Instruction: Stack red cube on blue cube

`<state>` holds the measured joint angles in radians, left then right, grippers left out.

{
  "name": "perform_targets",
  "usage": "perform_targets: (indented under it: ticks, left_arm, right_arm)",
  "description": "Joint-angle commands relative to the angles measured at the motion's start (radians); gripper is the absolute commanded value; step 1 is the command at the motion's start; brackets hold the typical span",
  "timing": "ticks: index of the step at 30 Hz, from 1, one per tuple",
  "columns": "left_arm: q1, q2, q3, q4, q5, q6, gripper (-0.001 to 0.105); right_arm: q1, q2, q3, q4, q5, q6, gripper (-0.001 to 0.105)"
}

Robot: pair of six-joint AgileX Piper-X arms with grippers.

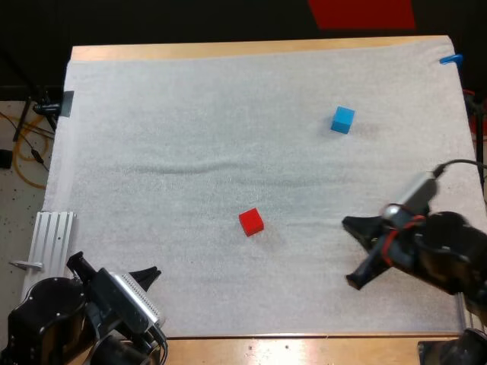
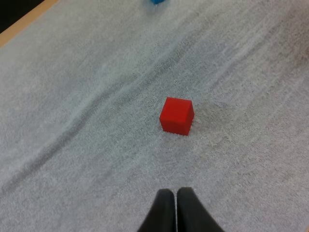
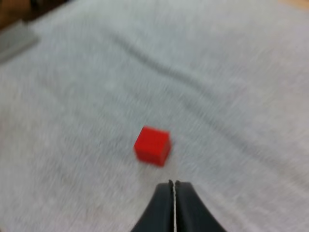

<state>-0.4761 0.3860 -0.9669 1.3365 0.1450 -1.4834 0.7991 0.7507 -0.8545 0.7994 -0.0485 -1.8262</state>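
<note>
Two black grippers sit at the near side of a wooden table (image 1: 228,50) covered by a white mat (image 1: 190,137). The left gripper (image 2: 175,191), at the near left corner, has its fingers pressed together on nothing. The right gripper (image 3: 174,183), at the near right, is likewise closed and empty (a hairline slit shows between its tips). A ribbed metal plate (image 1: 53,237) lies just off the mat's near left edge. The mat has a towel-like texture.

The red cube (image 1: 251,221) rests on the mat near the middle, ahead of both grippers and touched by neither. It is a small, matte, bright red block, turned slightly against the mat's edges. Beyond it a long shallow wrinkle (image 1: 198,167) runs across the mat. Farther off to the right, well apart from the red one, the blue cube (image 1: 342,119) sits alone, light blue and also slightly turned. Bare wood shows along the table's far edge.
</note>
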Motion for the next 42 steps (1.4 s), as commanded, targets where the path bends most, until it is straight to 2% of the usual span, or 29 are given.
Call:
perform_targets:
  ticks: [1,2,3,7,9,20,24,27,29,31,34,42]
  left_arm:
    - [-0.003,0.0,-0.002,-0.004,0.006,0.003,0.003]
    - [-0.003,0.0,-0.002,-0.004,0.006,0.002,0.005]
    - [-0.003,0.0,-0.002,-0.004,0.006,0.002,0.01]
    - [-0.003,0.0,-0.002,-0.004,0.002,0.008,0.031]
    - [-0.003,0.0,-0.002,-0.004,0.002,0.007,0.036]
    - [-0.003,0.0,-0.002,-0.004,0.002,0.007,0.037]
    - [-0.003,0.0,0.007,-0.003,0.002,0.007,0.037]
    - [-0.003,0.0,0.008,-0.003,0.002,0.007,0.037]
    - [-0.003,0.0,0.008,-0.003,0.002,0.007,0.037]
    - [-0.003,0.0,0.008,-0.003,0.002,0.007,0.037]
    - [-0.003,0.0,0.008,-0.003,0.002,0.007,0.037]
    - [-0.003,0.0,0.008,-0.003,0.002,0.007,0.037]
  right_arm:
    - [0.017,0.027,-0.008,-0.023,0.009,0.009,0.002]
    - [0.024,0.041,-0.008,-0.03,0.009,0.011,0.005]
    - [0.035,0.068,-0.008,-0.053,0.012,0.02,0.012]
    - [0.045,0.154,-0.008,-0.165,0.022,0.064,0.047]
    - [0.045,0.181,-0.008,-0.219,0.022,0.073,0.054]
    - [0.045,0.424,-0.149,-0.24,0.014,0.084,0.055]
    - [0.051,0.509,-0.192,-0.238,0.017,0.156,0.062]
    - [0.083,0.562,-0.217,-0.238,0.048,0.169,0.066]
    - [0.112,0.598,-0.232,-0.238,0.106,0.197,0.067]
    - [0.139,0.645,-0.253,-0.235,0.168,0.263,0.066]
    - [0.143,0.701,-0.273,-0.232,0.169,0.347,0.066]
    - [0.143,0.847,-0.361,-0.124,0.14,0.357,0.066]
